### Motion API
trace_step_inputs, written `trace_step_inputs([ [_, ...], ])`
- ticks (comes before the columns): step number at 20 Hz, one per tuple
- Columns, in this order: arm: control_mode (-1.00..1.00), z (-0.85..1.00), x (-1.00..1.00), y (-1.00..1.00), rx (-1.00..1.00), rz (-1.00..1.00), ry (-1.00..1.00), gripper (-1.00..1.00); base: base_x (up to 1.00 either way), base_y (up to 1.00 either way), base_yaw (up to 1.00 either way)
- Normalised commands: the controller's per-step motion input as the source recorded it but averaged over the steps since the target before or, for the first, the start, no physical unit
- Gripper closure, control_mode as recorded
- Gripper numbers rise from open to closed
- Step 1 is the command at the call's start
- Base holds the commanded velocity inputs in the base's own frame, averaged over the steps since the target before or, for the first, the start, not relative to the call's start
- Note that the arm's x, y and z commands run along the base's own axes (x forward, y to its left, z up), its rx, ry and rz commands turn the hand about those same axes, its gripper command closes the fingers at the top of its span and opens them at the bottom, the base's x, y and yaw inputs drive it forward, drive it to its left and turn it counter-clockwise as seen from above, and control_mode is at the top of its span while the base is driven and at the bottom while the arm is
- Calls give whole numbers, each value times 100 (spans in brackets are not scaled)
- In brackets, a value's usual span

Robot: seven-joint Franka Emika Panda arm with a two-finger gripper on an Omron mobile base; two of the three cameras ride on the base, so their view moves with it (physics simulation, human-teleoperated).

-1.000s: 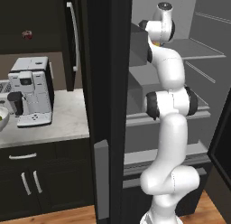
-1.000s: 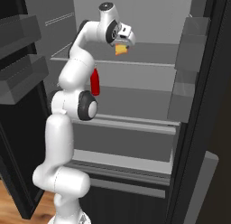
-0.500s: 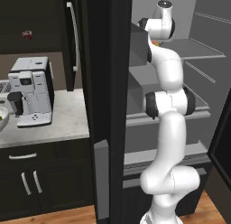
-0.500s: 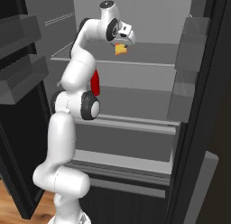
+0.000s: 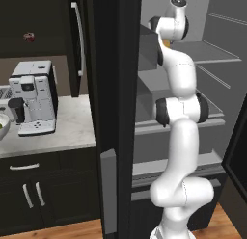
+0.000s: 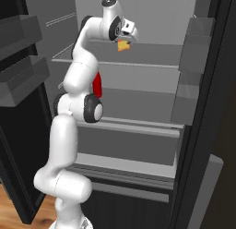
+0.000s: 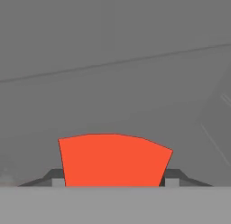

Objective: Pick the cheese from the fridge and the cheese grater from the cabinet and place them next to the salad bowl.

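Note:
The fridge [image 6: 152, 89] stands open with its pale grey shelves showing. The cheese [image 6: 123, 46], a small yellow-orange wedge, sits at the upper shelf's level, and my gripper [image 6: 124, 41] holds it and is lifting it. In the hand view its red side [image 7: 113, 160] fills the gap between my two dark fingertips [image 7: 54, 177], which press against both its sides. The salad bowl [image 5: 2, 127] with green leaves peeks in at the counter's far left. A dark upper cabinet [image 5: 43, 21] hangs over that counter. The cheese grater is hidden.
A red object [image 6: 97, 85] stands on the shelf below, behind my arm. Door bins [image 6: 193, 62] line the open right door. The black left fridge door [image 5: 116, 112] stands between my arm and the counter [image 5: 67, 132], which carries a coffee machine [image 5: 31, 98].
The jaws have stayed closed on the cheese. The arm and the cheese have risen a little together.

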Motion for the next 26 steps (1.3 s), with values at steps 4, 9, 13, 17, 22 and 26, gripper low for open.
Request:
trace_step_inputs([
  [4, -100, 0, -3, 0, 0, 0, -28, 100, 0, 0, 0],
  [9, -100, 3, -10, 0, 0, -1, -9, 100, 0, 0, 0],
  [13, -100, 0, -8, 0, 0, 0, 0, 100, 0, 0, 0],
  [17, -100, -4, -72, 0, 0, 0, -11, 100, 0, 0, 0],
  [22, -100, -9, -98, 0, 0, 0, -15, 100, 0, 0, 0],
  [26, -100, -73, -70, 0, -2, 0, -2, 100, 0, 0, 0],
])
